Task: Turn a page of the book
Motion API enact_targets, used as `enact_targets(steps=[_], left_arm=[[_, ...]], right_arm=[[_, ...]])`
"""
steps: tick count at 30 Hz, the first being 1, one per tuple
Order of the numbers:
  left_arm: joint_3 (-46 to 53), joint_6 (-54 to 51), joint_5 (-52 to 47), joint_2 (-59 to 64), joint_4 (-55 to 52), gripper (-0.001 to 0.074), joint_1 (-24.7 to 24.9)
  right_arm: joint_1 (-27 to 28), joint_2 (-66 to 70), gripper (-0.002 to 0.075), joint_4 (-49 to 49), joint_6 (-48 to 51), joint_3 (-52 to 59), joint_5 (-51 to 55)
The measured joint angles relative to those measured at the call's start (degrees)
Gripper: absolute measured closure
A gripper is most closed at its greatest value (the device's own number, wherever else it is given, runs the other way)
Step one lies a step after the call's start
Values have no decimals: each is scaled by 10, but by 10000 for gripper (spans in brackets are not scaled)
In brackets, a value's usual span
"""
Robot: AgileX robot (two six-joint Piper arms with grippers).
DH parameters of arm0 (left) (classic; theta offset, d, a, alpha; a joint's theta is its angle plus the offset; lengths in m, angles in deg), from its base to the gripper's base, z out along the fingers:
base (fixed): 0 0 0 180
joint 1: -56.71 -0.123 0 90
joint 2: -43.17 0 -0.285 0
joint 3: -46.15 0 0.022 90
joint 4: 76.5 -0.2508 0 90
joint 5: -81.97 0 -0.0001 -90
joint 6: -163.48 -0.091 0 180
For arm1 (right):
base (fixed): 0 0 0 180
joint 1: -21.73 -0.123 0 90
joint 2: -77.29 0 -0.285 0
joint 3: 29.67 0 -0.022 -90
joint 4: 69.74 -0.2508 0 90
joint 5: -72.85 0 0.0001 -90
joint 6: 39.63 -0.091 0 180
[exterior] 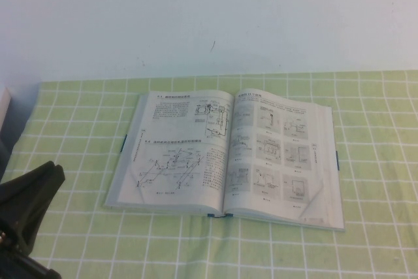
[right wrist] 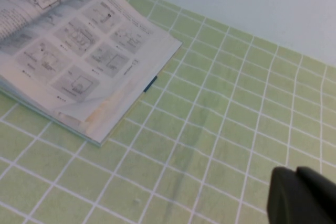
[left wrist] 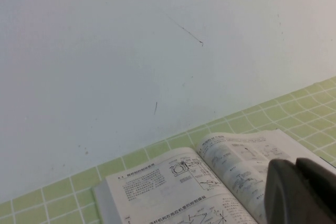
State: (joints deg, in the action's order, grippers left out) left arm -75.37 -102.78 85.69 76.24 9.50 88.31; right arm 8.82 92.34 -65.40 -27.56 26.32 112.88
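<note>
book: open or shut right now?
Open. The book lies flat, both printed pages up. Left gripper near it, right gripper over the cloth.

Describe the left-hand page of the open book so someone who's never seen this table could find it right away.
On the green checked tablecloth lies an open book. Its left-hand page carries text and one large line diagram, unlike the right-hand leaf with boxed grey figures. The left gripper sits near-left; the right gripper hovers right of the book.

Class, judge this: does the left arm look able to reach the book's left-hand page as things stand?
Probably yes. The left tool hovers near the open book, and nothing lies between it and the flat left-hand page. The right tool sits off over the tablecloth.
</note>
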Motion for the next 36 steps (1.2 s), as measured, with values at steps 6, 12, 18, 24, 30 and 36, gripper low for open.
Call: enact_targets(steps=[6,12,18,24,30,36], left_arm=[[0,0,0,0,0,739,0],[0,0,0,0,0,739,0],[2,0,4,-1,1,739,0],[22,1,46,-4,51,739,-24],[33,1,61,-4,76,739,-38],[35,-6,95,-5,76,739,-38]], right_arm=[[0,0,727,0,0,0,5],[0,0,727,-1,-1,0,5],[0,0,727,-1,-1,0,6],[0,0,727,-2,-1,0,6],[0,0,727,-2,-1,0,7],[0,0,727,-4,-1,0,7]])
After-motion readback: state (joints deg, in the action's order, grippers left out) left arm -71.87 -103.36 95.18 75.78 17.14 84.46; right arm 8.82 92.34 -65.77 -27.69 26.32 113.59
